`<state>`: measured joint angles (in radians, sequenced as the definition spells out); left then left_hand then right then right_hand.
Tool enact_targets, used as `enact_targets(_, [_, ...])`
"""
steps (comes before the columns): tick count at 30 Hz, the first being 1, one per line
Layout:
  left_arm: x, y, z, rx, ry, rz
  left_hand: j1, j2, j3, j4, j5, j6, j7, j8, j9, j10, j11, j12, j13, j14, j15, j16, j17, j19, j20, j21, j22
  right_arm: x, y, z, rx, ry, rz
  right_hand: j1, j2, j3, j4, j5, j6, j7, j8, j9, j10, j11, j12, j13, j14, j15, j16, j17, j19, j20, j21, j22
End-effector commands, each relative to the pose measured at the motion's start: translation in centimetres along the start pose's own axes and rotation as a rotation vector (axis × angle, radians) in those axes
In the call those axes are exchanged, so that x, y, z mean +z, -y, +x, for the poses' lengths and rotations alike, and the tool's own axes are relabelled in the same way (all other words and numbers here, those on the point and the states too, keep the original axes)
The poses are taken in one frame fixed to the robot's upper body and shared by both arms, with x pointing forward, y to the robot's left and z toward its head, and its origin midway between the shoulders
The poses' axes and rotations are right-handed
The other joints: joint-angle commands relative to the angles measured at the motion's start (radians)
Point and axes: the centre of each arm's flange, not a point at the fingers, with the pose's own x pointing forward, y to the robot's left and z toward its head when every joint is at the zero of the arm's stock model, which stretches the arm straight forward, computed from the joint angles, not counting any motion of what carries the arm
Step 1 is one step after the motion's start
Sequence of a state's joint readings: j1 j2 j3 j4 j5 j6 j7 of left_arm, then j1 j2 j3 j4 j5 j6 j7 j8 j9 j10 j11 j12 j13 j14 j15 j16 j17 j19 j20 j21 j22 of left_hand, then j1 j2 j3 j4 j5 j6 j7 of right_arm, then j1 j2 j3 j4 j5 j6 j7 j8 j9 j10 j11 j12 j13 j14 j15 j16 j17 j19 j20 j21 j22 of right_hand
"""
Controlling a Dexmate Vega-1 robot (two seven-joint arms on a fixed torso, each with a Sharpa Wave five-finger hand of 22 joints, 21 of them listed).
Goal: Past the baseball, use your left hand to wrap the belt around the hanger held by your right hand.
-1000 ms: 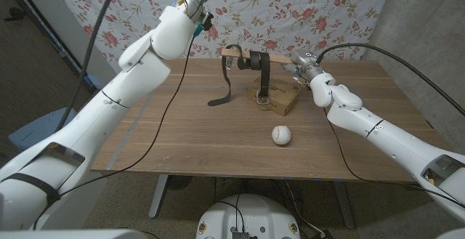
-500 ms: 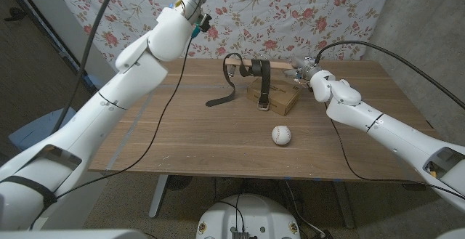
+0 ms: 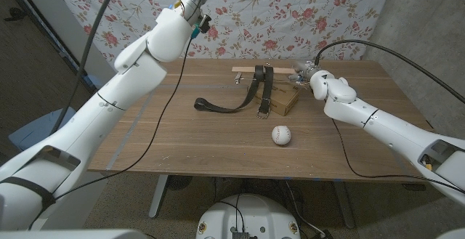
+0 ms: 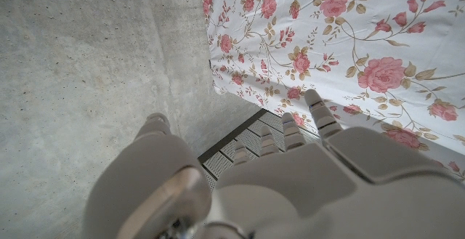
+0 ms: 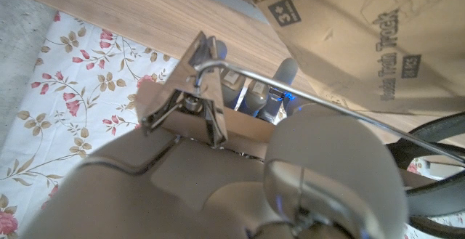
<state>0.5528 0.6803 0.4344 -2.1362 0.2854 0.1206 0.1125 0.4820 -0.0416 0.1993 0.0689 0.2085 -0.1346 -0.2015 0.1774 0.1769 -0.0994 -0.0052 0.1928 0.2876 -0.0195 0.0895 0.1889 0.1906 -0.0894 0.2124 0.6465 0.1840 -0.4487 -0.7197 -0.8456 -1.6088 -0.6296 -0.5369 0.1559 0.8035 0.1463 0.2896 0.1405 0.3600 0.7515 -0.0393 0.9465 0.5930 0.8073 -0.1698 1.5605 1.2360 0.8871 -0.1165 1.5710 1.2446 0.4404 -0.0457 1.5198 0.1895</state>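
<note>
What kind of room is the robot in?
Probably a lab or test room, not a home. A flowered sheet hangs as a backdrop over bare concrete wall, and the wooden table holds practice things: a baseball, belt and hanger.

I note smooth white shells on both arms, rounded at each joint. A dark band rings the left arm low down, far from the tabletop. Black cables trail along both arms. The left hand has pale grey casing and ribbed fingers. The right hand is likewise pale grey.
</note>
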Motion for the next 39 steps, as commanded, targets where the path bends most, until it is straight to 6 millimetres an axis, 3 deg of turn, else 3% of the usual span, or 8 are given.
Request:
enact_targets(1, [0.3,0.2,0.1,-0.009,0.004,0.001,-0.007,0.003,-0.001,-0.001,0.008,-0.005,-0.002,0.004,0.002,-0.009,0.004,0.005,0.000,-0.006,-0.001,0.005,0.003,0.010,-0.001,-0.001,0.002,-1.4,-1.5,1.2,0.110,-0.078,-0.040,0.002,0.006,-0.004,0.002,0.011,0.000,0.000,-0.001,0.001,0.000,0.002,0.001,0.002,-0.006,-0.095,-0.004,0.002,-0.003,-0.112,-0.004,0.001])
enact_targets(16, [1.0,0.2,0.0,-0.012,0.008,0.010,-0.006,0.005,-0.003,-0.003,0.010,-0.003,0.002,0.007,0.002,-0.011,0.007,0.008,-0.008,-0.007,-0.002,0.006,0.002,0.014,-0.001,-0.006,0.003,-2.2,-2.9,1.8,0.151,-0.126,-0.071,0.004,0.008,-0.007,0.004,0.017,-0.012,0.001,-0.023,-0.027,-0.018,0.018,-0.002,0.000,-0.027,-0.094,-0.008,0.000,-0.014,-0.109,-0.012,-0.002])
enact_targets(20, [1.2,0.2,0.0,-0.011,0.008,0.012,-0.006,0.006,-0.003,-0.004,0.011,-0.004,0.000,0.007,0.002,-0.011,0.006,0.009,-0.010,-0.007,-0.004,0.006,0.002,0.016,-0.001,-0.008,0.003,-2.3,-3.1,1.6,0.155,-0.128,-0.076,0.003,0.010,-0.008,0.009,0.021,-0.023,0.004,-0.049,-0.065,-0.028,0.023,-0.093,-0.106,-0.072,-0.093,-0.018,-0.002,-0.024,-0.101,-0.030,-0.007])
enact_targets(24, [1.4,0.3,0.1,-0.015,0.011,0.012,-0.006,0.007,-0.004,-0.005,0.011,-0.003,0.002,0.007,0.002,-0.013,0.009,0.009,-0.012,-0.008,-0.004,0.006,0.002,0.016,-0.001,-0.010,0.003,-2.4,-3.1,1.4,0.152,-0.133,-0.097,0.032,0.012,0.016,-0.008,0.022,-0.066,-0.030,-0.122,-0.145,-0.032,0.027,-0.276,-0.331,-0.153,-0.095,-0.038,-0.008,-0.045,-0.102,-0.067,-0.010])
enact_targets(27, [1.5,0.4,0.1,-0.016,0.011,0.012,-0.006,0.007,-0.004,-0.005,0.011,-0.004,0.002,0.007,0.002,-0.013,0.008,0.010,-0.013,-0.008,-0.004,0.006,0.002,0.017,-0.001,-0.010,0.003,-2.4,-3.0,1.2,0.156,-0.131,-0.109,0.050,-0.004,0.024,-0.020,0.018,-0.101,-0.041,-0.165,-0.178,-0.073,0.031,-0.315,-0.364,-0.198,-0.093,-0.058,-0.012,-0.064,-0.096,-0.087,-0.013])
enact_targets(30, [1.5,0.4,0.2,-0.017,0.012,0.014,-0.006,0.008,-0.004,-0.006,0.012,-0.001,0.002,0.008,0.002,-0.014,0.009,0.010,-0.014,-0.008,-0.006,0.006,0.002,0.018,-0.001,-0.011,0.003,-2.4,-2.9,1.1,0.158,-0.132,-0.113,0.073,-0.047,0.024,-0.039,0.011,-0.152,-0.060,-0.245,-0.233,-0.143,0.043,-0.382,-0.444,-0.298,-0.099,-0.172,-0.069,-0.110,-0.093,-0.135,-0.015])
enact_targets(34, [1.6,0.5,0.1,-0.018,0.012,0.013,-0.005,0.009,-0.005,-0.007,0.012,-0.002,0.004,0.008,0.003,-0.016,0.010,0.010,-0.017,-0.008,-0.005,0.007,0.001,0.020,-0.001,-0.013,0.003,-2.5,-2.8,1.0,0.169,-0.137,-0.112,0.050,-0.174,-0.049,-0.003,0.064,-0.176,-0.073,-0.386,-0.297,-0.266,0.058,-0.518,-0.651,-0.259,-0.100,-0.581,-0.376,-0.134,-0.076,-0.260,-0.016])
enact_targets(39, [1.6,0.5,0.1,-0.022,0.012,0.016,-0.003,0.010,-0.004,-0.009,0.013,-0.002,0.008,0.008,0.003,-0.018,0.012,0.010,-0.019,-0.008,-0.007,0.007,0.001,0.022,-0.001,-0.015,0.003,-2.6,-2.7,1.0,0.179,-0.140,-0.105,0.004,-0.267,-0.145,0.008,0.142,-0.211,-0.074,-0.462,-0.319,-0.341,0.071,-0.614,-0.769,-0.346,-0.099,-0.849,-0.576,-0.169,-0.057,-0.365,-0.018])
